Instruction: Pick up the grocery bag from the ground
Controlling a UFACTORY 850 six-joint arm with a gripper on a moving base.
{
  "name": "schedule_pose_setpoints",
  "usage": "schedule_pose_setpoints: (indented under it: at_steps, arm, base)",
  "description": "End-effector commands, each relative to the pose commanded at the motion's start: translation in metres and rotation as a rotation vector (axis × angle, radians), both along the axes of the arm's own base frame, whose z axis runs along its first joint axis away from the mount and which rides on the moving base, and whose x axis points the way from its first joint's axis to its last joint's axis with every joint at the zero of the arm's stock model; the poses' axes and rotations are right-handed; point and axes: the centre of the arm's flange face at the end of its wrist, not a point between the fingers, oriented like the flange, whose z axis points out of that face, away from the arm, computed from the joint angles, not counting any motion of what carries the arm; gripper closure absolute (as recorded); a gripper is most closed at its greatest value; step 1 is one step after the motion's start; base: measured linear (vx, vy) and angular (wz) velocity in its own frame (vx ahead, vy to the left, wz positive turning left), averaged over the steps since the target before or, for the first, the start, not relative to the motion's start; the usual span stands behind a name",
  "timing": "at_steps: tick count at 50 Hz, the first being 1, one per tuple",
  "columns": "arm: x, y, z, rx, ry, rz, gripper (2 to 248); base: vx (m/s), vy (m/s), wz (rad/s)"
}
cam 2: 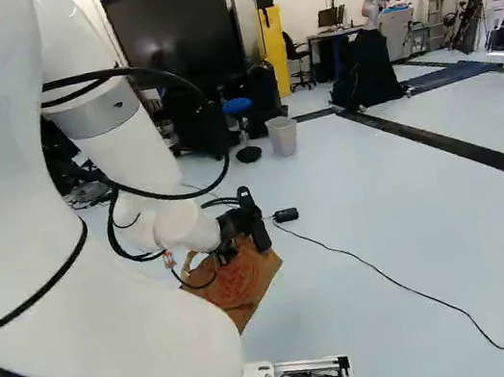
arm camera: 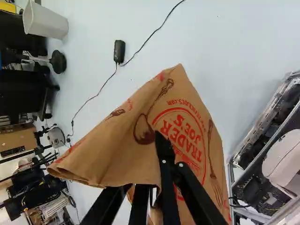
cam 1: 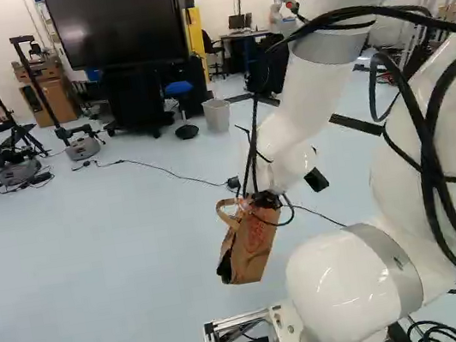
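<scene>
End effector (arm camera: 165, 161), over the pale floor (arm camera: 243, 37), had a paper grocery bag (arm camera: 197, 145) clenched between its fingers, tilted and apparently airborne. It looked light, its thin walls soft and tearable; the handle (cam 1: 225, 202) probably offered the firmest hold.

The white arm (cam 1: 301, 81) reached high from its lowest joint (cam 1: 343, 292) on the near side, bent over at the top, and its forearm (cam 2: 121, 138) slanted down toward the far side. The wrist (cam 1: 289, 161) hung low at the end of it, and the black gripper (cam 2: 250, 220) pointed downward. Its fingers (arm camera: 165, 152) were drawn close together, clamped on what lay between them. Black cables (cam 1: 421, 140) looped loosely along the links.
</scene>
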Motion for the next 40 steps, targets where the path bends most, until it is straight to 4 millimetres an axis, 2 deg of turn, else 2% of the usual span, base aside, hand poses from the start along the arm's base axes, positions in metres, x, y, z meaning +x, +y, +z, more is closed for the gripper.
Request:
schedule_pose_setpoints:
  at_steps: [40]
  arm:
    - [0.0008,-0.0023,0.0087,-0.12,-0.116,0.168,226]
  base:
    - [0.0,0.0,0.0]
